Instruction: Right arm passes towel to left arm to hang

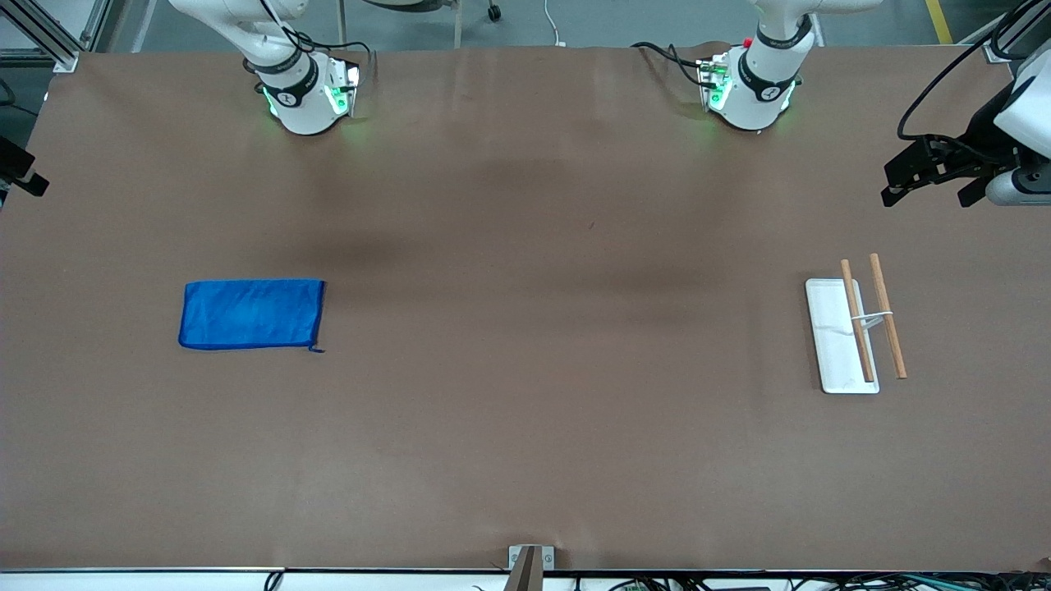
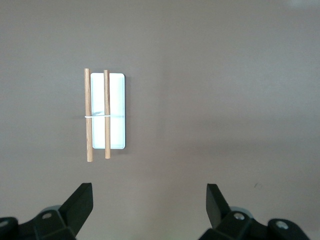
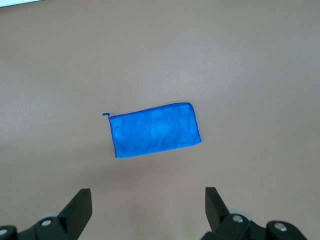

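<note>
Flat on the brown matte table (image 1: 525, 410) lies the towel (image 1: 251, 314), a bright blue soft rectangle with a darker stitched hem and a little loop poking from one corner, toward the right arm's end. High above it hangs the right gripper (image 3: 148, 212), black fingers spread wide with nothing between them, the cloth well clear below. At the left arm's end, the left gripper (image 2: 150, 210) hovers over a rack (image 1: 858, 328): white oblong base, two slim wooden rods. Its fingers gape apart too, and it grips nothing.
</note>
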Robot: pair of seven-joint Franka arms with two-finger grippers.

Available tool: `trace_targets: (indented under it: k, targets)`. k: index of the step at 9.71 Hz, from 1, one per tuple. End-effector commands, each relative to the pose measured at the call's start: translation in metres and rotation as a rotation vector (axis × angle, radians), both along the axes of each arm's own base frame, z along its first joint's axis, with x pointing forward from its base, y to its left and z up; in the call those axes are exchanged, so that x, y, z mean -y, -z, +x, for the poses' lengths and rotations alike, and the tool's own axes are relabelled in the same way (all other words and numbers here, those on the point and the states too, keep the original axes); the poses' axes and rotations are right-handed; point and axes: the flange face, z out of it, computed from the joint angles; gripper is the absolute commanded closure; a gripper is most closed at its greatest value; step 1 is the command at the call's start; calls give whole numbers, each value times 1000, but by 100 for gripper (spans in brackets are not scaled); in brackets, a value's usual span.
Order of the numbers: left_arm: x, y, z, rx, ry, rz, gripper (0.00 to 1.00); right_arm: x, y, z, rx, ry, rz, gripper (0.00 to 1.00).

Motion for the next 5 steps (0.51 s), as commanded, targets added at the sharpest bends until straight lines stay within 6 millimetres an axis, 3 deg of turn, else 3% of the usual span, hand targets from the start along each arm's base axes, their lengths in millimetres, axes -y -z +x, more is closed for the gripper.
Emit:
trace_targets:
  k: [1, 5]
  targets:
    - [1, 17, 0, -32, 10, 1, 0, -3, -6, 0, 11, 12, -22, 0]
    - [1, 17, 3, -35, -16, -2, 0, -2, -8, 10, 90, 9, -9, 0]
